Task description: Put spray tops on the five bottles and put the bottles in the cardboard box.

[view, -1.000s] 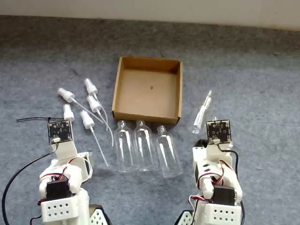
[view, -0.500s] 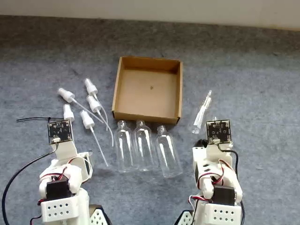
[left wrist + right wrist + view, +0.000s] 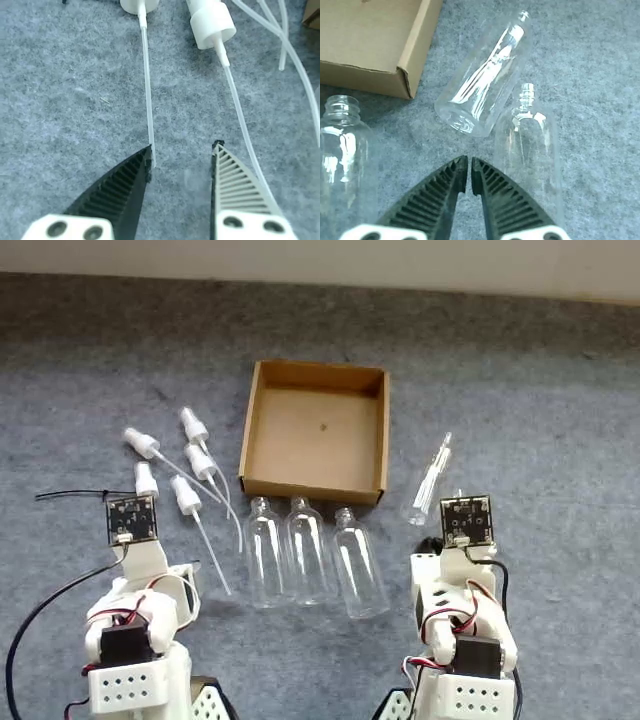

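Spray tops just beyond parted left gripper, right gripper closed, empty: risk of bending thin tubes by pinching them.

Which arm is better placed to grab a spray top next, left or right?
Probably left. The left pincer is open at the dip tubes, a spray top just ahead. The right pincer is shut, over bottles beside the cardboard box.

Three clear open-necked bottles, lying flat: left bottle, middle bottle, right bottle. Box corner at far left. The right gripper is nearest, its jaws all but closed.
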`<state>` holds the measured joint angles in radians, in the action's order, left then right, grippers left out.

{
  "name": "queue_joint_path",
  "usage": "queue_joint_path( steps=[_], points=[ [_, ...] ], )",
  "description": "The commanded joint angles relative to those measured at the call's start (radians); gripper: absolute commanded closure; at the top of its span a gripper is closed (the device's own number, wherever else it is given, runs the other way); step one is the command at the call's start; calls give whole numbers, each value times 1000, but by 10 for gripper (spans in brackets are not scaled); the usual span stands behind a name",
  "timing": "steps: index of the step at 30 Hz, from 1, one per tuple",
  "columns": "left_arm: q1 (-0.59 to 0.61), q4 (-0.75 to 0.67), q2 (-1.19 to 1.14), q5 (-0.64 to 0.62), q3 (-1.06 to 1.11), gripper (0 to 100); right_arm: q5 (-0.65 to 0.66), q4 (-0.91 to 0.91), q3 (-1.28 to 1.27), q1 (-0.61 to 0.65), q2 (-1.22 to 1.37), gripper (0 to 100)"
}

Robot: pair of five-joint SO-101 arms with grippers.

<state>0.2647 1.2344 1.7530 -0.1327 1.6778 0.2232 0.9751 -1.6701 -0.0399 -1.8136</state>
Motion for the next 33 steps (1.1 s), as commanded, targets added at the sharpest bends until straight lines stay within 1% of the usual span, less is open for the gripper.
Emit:
queue_joint_path(
  steps=[1, 10, 11, 13, 16, 18, 19, 20, 23, 26, 30, 33],
  points=[
    [-21, 8, 8, -8, 21, 813, 6, 7, -110, 7, -5, 992],
    [-21, 0, 15, 2, 21, 812, 9, -5, -110, 7, -8, 992],
    [-16, -2, 15, 26, 21, 812, 9, -16, -107, 4, -8, 992],
    [-10, -2, 15, 132, 21, 813, 9, -36, -102, -21, -8, 992],
    [65, -2, 15, 385, 21, 813, 18, -61, -88, -67, -8, 992],
    [122, 0, 15, 560, 21, 813, 48, -62, -15, -61, 2, 992],
    [133, 5, 13, 612, 21, 814, 44, -45, 24, -61, 4, 991],
    [134, 6, 10, 631, 21, 814, 38, -24, 62, -61, 4, 991],
    [131, 6, 8, 631, 21, 814, 32, 18, 186, -61, 8, 988],
    [131, 6, 7, 631, 21, 814, 34, 58, 314, -61, 99, 948],
    [131, 6, 7, 631, 21, 815, 21, 93, 518, -61, 417, 892],
    [131, 6, 7, 631, 21, 815, -49, 122, 720, -59, 731, 868]
  ],
)
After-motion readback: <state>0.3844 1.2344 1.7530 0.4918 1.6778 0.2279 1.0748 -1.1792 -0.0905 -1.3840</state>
